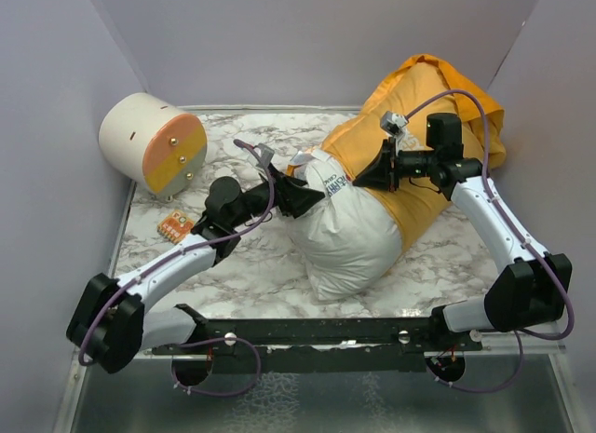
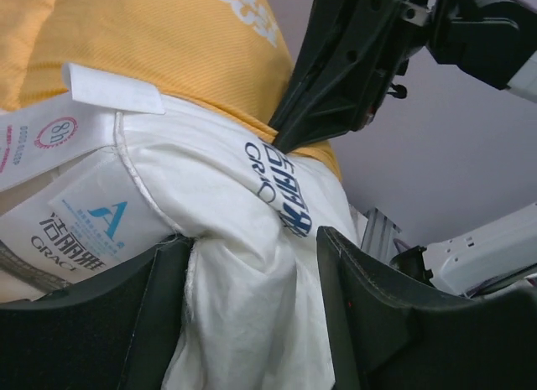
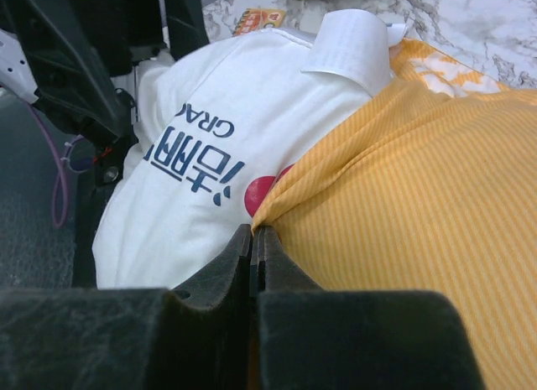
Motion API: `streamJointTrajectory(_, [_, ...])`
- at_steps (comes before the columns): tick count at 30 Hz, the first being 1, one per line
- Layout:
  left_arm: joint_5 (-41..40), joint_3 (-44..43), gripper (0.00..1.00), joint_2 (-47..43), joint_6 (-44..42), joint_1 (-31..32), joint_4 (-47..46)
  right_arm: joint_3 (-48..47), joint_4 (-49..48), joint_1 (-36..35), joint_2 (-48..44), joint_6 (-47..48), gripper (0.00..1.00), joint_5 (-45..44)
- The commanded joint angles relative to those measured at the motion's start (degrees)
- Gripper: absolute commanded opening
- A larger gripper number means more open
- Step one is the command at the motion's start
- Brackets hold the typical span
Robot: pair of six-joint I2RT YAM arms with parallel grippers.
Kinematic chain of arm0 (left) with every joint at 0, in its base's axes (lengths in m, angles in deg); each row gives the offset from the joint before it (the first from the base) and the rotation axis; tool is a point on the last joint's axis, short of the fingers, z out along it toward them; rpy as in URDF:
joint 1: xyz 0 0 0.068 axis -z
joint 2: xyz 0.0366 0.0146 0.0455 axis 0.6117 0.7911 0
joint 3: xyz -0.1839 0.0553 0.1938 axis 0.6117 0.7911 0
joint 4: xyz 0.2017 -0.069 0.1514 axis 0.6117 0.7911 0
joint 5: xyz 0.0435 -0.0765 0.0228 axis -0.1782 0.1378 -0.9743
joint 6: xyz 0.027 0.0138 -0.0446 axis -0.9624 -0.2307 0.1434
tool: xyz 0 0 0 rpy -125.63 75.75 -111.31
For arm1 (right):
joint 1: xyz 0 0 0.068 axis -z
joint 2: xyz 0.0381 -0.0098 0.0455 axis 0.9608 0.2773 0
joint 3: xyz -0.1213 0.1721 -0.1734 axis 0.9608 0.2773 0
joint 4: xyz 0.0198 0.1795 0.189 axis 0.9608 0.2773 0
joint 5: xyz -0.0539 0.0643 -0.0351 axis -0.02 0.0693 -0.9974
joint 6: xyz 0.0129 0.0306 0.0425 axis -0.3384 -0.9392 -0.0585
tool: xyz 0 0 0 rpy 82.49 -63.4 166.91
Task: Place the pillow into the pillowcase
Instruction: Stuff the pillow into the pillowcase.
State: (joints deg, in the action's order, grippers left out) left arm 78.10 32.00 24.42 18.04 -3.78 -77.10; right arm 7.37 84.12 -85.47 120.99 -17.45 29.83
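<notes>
We are pinching the rim of the orange-yellow pillowcase (image 1: 438,107) with our right tool (image 3: 253,239), its jaws closed tight on the fabric. Our left tool (image 2: 252,264) is moving with its jaws apart, a fold of the white pillow (image 1: 349,233) lying between them. The pillow is lying on the marble counter (image 1: 251,265), its far end sitting inside the pillowcase, its near end and printed labels (image 2: 75,222) sticking out.
</notes>
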Motion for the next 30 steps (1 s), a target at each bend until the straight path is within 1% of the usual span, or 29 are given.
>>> streamJointTrajectory(1, [-2.63, -2.15, 0.63, -7.94, -5.79, 0.40, 10.35, 0.87, 5.09, -1.43, -0.29, 0.40, 0.01, 3.26])
streamJointTrajectory(3, [-4.39, -4.00, 0.64, -8.88, -6.89, 0.92, 11.49, 1.04, 5.04, -1.43, -0.59, 0.25, 0.01, 3.58])
streamJointTrajectory(5, [-6.31, -6.28, 0.65, -7.20, -8.51, 1.78, 12.60, 0.98, 5.28, -1.39, -0.80, 0.18, 0.01, 4.13])
streamJointTrajectory(9, [-8.06, -11.02, 0.65, 1.69, -11.30, 3.59, 13.86, -1.04, 5.87, -1.43, -0.79, -0.41, 0.01, 6.72])
streamJointTrajectory(11, [-7.96, -12.87, 0.63, 7.13, -11.73, 4.56, 13.92, -3.76, 6.03, -1.43, -0.02, -1.29, 0.01, 8.59])
streamJointTrajectory(12, [-7.93, -13.65, 0.61, 9.99, -11.80, 5.11, 13.52, -5.31, 5.69, -1.43, 0.59, -2.36, 0.01, 9.75])
streamJointTrajectory(13, [-7.88, -14.47, 0.55, 12.75, -11.66, 5.70, 12.79, -7.21, 5.00, -1.46, 1.34, -3.76, 0.01, 10.91])
streamJointTrajectory(15, [-7.83, -15.86, 0.40, 17.56, -10.65, 6.60, 10.42, -11.17, 2.18, -1.64, 3.21, -8.30, 0.01, 14.19])
streamJointTrajectory(17, [-8.07, -17.49, 0.31, 21.72, -8.98, 6.84, 6.26, -14.40, -2.59, -2.50, 5.18, -14.02, 0.01, 17.02])
streamJointTrajectory(18, [-8.70, -18.73, 0.28, 23.52, -7.97, 6.85, 4.31, -15.71, -4.91, -3.36, 5.82, -16.66, 0.01, 17.69])
streamJointTrajectory(20, [-11.51, -22.01, 0.25, 27.00, -6.76, 6.85, 1.84, -16.76, -8.76, -5.42, 6.68, -20.84, 0.01, 18.51])
streamJointTrajectory(22, [-15.39, -25.41, 0.25, 30.38, -4.75, 6.80, 0.06, -15.05, -12.20, -7.29, 6.47, -23.94, 0.01, 19.21])
streamJointTrajectory(24, [-19.16, -27.54, 0.26, 33.05, -1.09, 6.55, -1.57, -10.28, -16.69, -7.67, 5.38, -26.98, 0.01, 19.04])
streamJointTrajectory(25, [-21.28, -27.51, 0.27, 34.10, 0.90, 6.39, -2.92, -7.76, -16.94, -7.45, 4.88, -26.74, 0.01, 18.52])
streamJointTrajectory(26, [-24.18, -26.45, 0.29, 34.59, 3.06, 6.19, -4.85, -5.93, -14.06, -7.03, 4.86, -24.17, 0.01, 17.79])
streamJointTrajectory(28, [-29.39, -21.74, 0.34, 34.58, 6.82, 5.30, -10.59, -3.19, -5.31, -5.69, 5.37, -14.17, 0.01, 14.09])
streamJointTrajectory(30, [-31.62, -16.73, 0.38, 33.37, 8.94, 3.80, -15.29, -0.41, -0.66, -2.91, 5.49, -9.18, 0.01, 11.72])
